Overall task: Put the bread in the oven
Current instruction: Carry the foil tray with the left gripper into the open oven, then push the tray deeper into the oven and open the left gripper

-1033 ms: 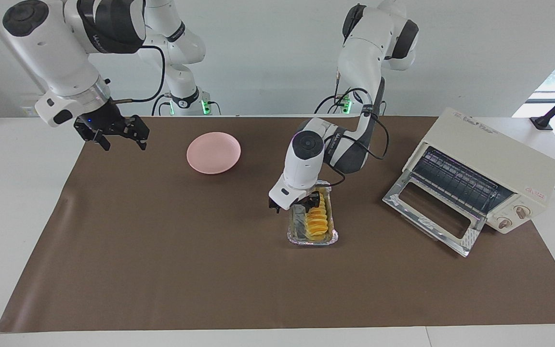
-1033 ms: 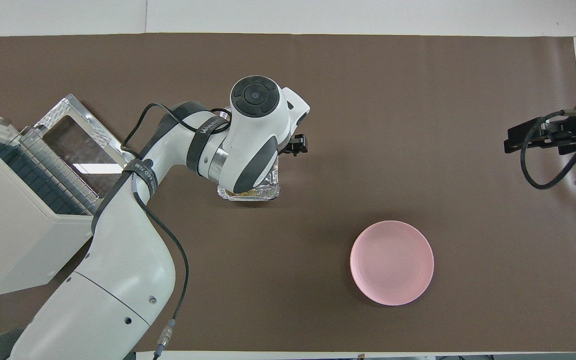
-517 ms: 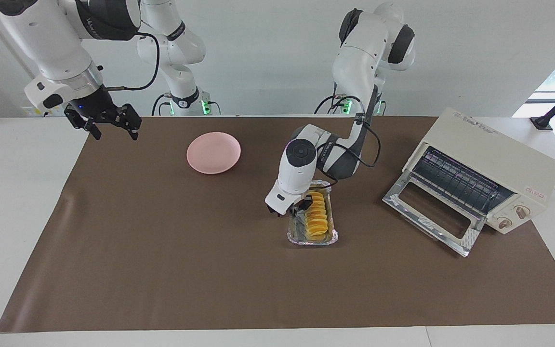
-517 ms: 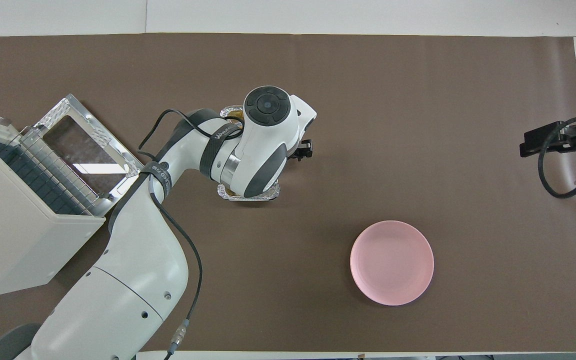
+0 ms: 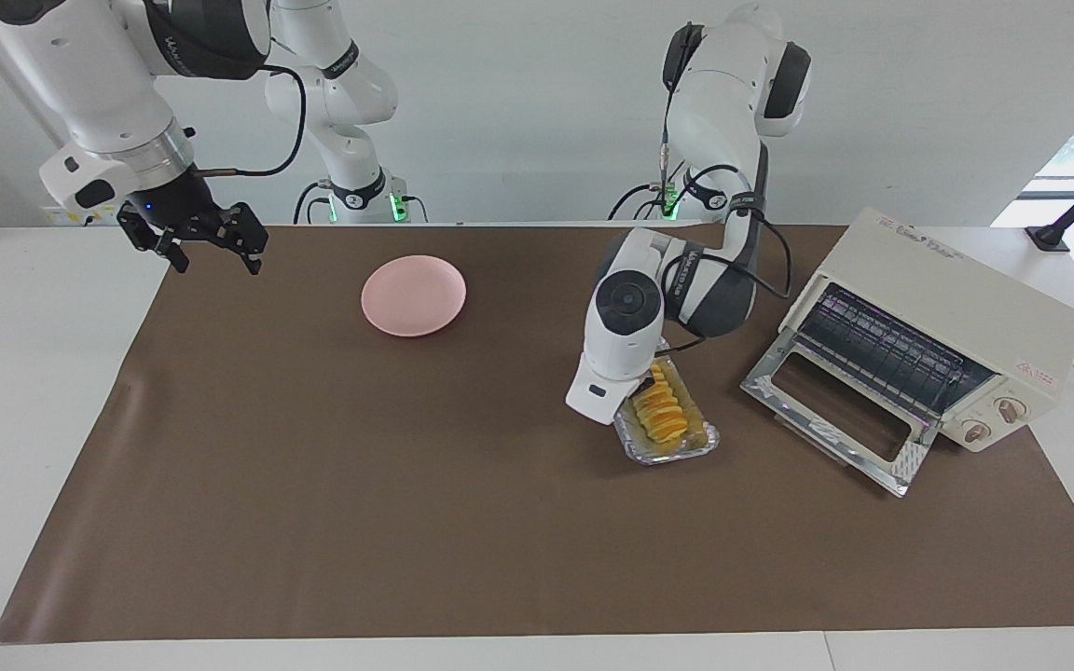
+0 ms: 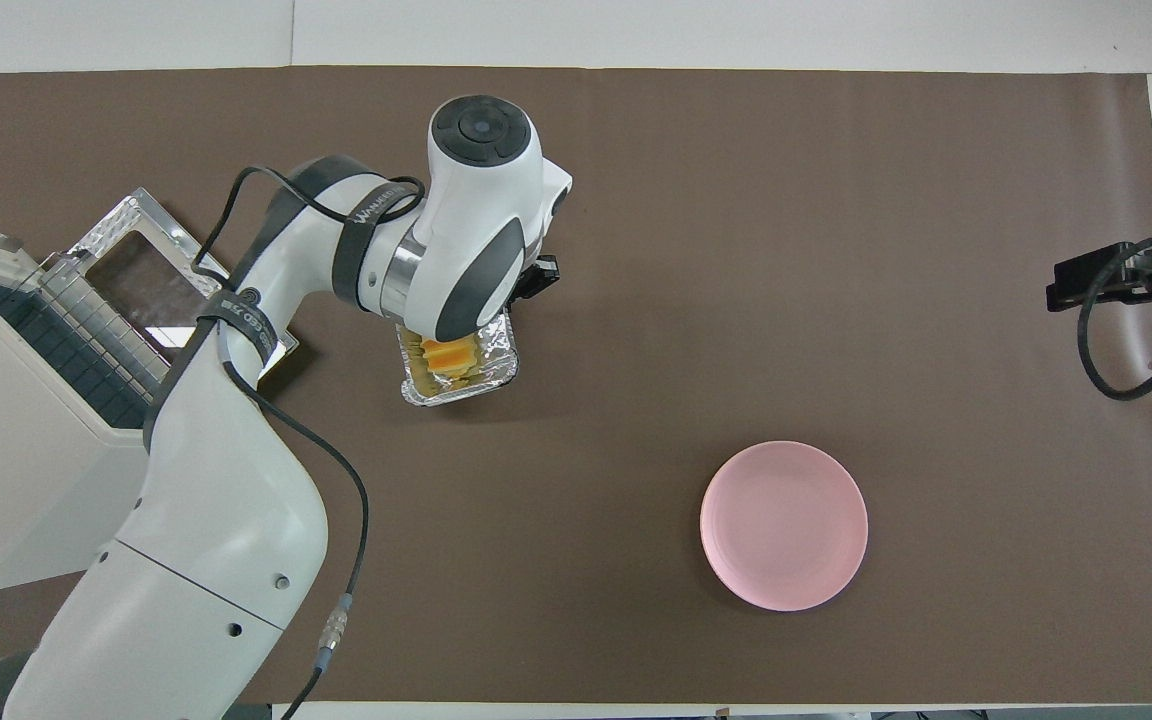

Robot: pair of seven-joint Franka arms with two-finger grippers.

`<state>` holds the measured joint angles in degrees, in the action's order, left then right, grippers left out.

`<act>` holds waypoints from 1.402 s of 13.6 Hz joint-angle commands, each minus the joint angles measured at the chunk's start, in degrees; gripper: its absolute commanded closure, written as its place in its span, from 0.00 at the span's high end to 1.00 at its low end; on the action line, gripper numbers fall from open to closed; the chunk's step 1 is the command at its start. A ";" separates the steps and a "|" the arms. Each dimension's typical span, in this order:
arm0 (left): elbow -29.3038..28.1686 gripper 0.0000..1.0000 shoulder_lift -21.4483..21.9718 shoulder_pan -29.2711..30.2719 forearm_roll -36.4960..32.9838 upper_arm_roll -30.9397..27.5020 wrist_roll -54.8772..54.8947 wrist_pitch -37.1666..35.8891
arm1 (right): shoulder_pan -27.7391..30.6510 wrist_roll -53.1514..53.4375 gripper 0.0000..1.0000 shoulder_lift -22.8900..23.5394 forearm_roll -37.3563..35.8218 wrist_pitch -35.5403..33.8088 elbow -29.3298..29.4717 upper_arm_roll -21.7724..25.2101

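Beside the open oven (image 5: pixel 929 340), left gripper (image 5: pixel 624 407) grips foil tray (image 5: pixel 677 449); right gripper's (image 5: pixel 206 244) fingers spread.

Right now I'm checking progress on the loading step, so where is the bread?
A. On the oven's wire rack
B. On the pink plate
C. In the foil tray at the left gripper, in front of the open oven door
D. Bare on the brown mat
C: the bread lies in the foil tray at the left gripper, in front of the oven with its door down.
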<state>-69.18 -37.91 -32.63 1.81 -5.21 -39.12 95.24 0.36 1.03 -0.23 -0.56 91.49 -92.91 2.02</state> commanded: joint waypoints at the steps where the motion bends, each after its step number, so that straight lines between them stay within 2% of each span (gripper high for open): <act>1: 1.94 0.00 1.77 -0.24 0.65 -5.85 -0.60 -5.93 | 1.05 -1.38 1.00 -0.82 -1.02 0.27 -1.04 -0.62; 3: 1.68 0.00 5.03 -0.24 0.22 -10.94 -0.52 -8.91 | 1.48 -1.38 1.00 -0.91 -0.93 0.27 -1.39 -0.62; 6: 1.24 0.00 4.86 -0.06 -1.01 -17.63 0.10 -11.13 | 1.40 -1.20 1.00 -1.00 -0.84 0.09 -1.39 -0.70; 8: -2.08 0.00 5.30 1.24 -1.64 -19.66 0.19 -10.78 | 1.31 -1.12 1.00 -1.09 -0.76 0.01 -1.48 -0.71; 11: -5.17 0.00 6.53 6.08 0.11 -19.84 0.19 -8.50 | 0.87 -1.12 1.00 -1.17 -0.84 -0.17 -1.57 -0.71; 16: -14.21 0.00 9.69 8.90 1.09 -19.93 3.60 -2.26 | 0.78 -0.94 1.00 -1.17 -0.76 -0.17 -1.57 -0.88; 19: -18.34 0.00 11.28 8.99 1.09 -20.02 3.61 -1.73 | 0.78 -0.94 1.00 -1.17 -0.76 -0.17 -1.48 -0.88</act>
<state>-81.79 -30.33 -23.25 2.64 -25.28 -36.24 91.32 0.61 1.03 -0.23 -0.72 91.34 -93.14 1.67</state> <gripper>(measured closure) 0.982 0.000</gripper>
